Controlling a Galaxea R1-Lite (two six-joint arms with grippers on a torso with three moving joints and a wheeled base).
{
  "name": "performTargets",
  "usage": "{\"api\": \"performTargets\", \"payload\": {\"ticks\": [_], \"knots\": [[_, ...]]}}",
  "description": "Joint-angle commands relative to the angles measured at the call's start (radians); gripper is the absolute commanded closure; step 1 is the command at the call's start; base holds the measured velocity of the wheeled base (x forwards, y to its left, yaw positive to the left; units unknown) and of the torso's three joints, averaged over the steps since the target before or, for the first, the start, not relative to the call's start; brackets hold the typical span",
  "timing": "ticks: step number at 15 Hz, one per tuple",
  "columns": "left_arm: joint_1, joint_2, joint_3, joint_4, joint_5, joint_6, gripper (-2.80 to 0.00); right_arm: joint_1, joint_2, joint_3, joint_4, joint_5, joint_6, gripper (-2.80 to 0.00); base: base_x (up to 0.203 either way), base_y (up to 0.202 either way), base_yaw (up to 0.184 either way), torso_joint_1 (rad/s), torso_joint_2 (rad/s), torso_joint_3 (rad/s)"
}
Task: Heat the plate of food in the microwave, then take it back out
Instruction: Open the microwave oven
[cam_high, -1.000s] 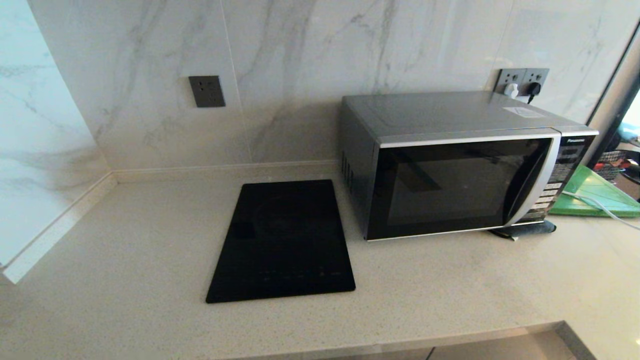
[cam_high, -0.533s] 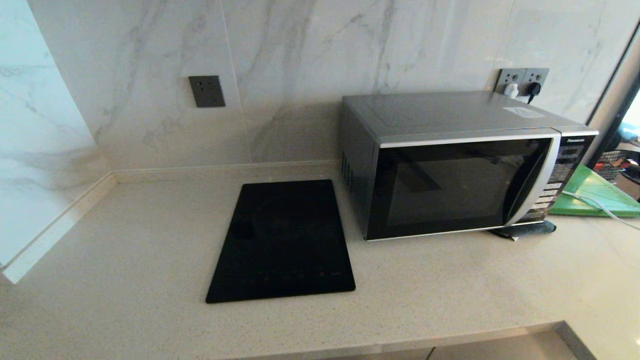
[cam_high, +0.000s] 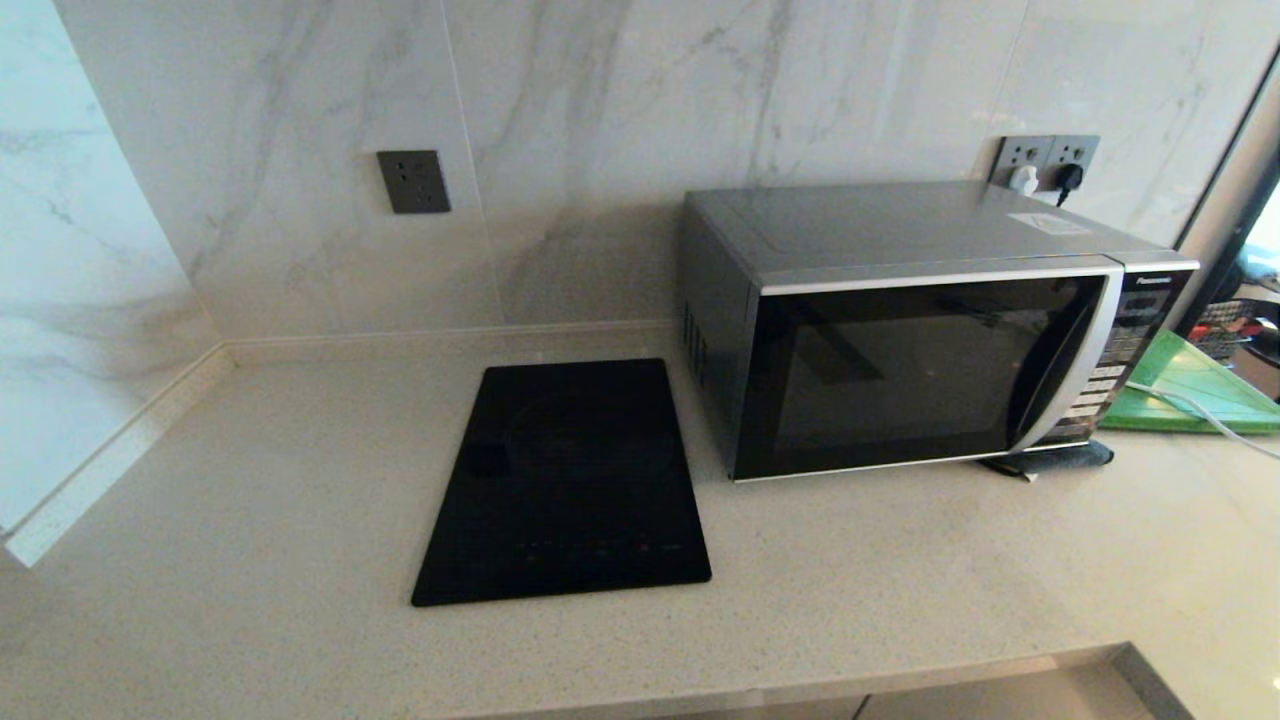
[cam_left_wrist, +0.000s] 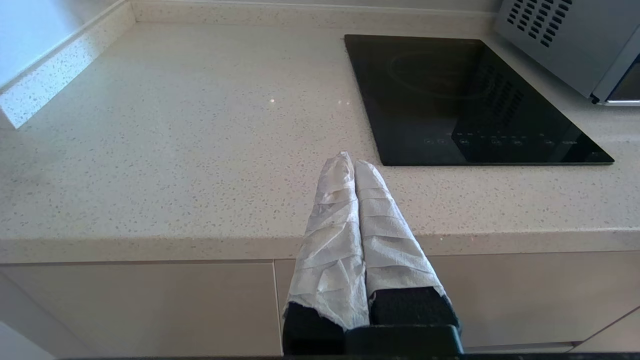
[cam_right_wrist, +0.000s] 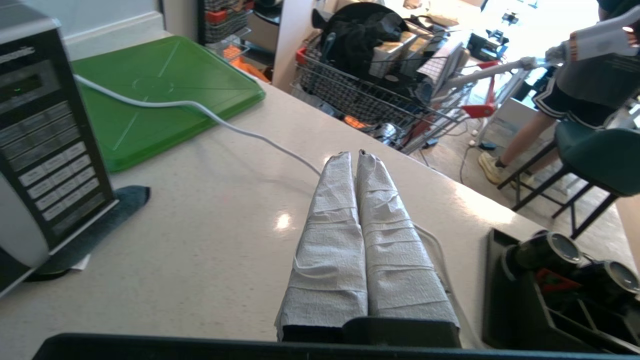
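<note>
The microwave (cam_high: 920, 330) stands on the counter at the right with its dark glass door closed; its button panel (cam_right_wrist: 42, 165) also shows in the right wrist view. The plate of food is out of view. My left gripper (cam_left_wrist: 350, 162) hovers at the counter's front edge, short of the black cooktop, shut and empty, its fingers wrapped in white tape. My right gripper (cam_right_wrist: 352, 156) is over the counter to the right of the microwave, shut and empty. Neither arm appears in the head view.
A flat black cooktop (cam_high: 570, 480) lies left of the microwave. A green board (cam_right_wrist: 160, 95) with a white cable (cam_right_wrist: 210, 112) across it lies to the microwave's right. A black holder (cam_right_wrist: 565, 290) sits on the counter's right end. Wall sockets (cam_high: 1045, 160) are behind the microwave.
</note>
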Motion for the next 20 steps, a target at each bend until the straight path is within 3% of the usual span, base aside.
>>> {"api": "performTargets", "payload": {"ticks": [1, 2, 3, 10, 17, 20], "knots": [[0.0, 0.002, 0.0, 0.0, 0.0, 0.0, 0.0, 0.007, 0.041, 0.021, -0.036, -0.006, 0.002, 0.0, 0.0, 0.0, 0.0, 0.0, 0.0, 0.0], [0.0, 0.0, 0.0, 0.0, 0.0, 0.0, 0.0, 0.008, 0.052, 0.032, -0.053, -0.006, 0.001, 0.0, 0.0, 0.0, 0.0, 0.0, 0.0, 0.0], [0.0, 0.002, 0.0, 0.0, 0.0, 0.0, 0.0, 0.008, 0.06, 0.052, -0.06, -0.006, 0.001, -2.8, 0.0, 0.0, 0.0, 0.0, 0.0, 0.0], [0.0, 0.002, 0.0, 0.0, 0.0, 0.0, 0.0, 0.037, 0.201, 0.104, -0.08, -0.003, 0.053, -2.8, 0.0, 0.0, 0.0, 0.0, 0.0, 0.0], [0.0, 0.0, 0.0, 0.0, 0.0, 0.0, 0.0, 0.038, 0.585, 0.0, -0.548, -0.019, 0.052, -2.8, 0.0, 0.0, 0.0, 0.0, 0.0, 0.0], [0.0, 0.002, 0.0, 0.0, 0.0, 0.0, 0.0, 0.051, 0.673, -0.057, -0.59, -0.025, 0.048, -2.8, 0.0, 0.0, 0.0, 0.0, 0.0, 0.0]]}}
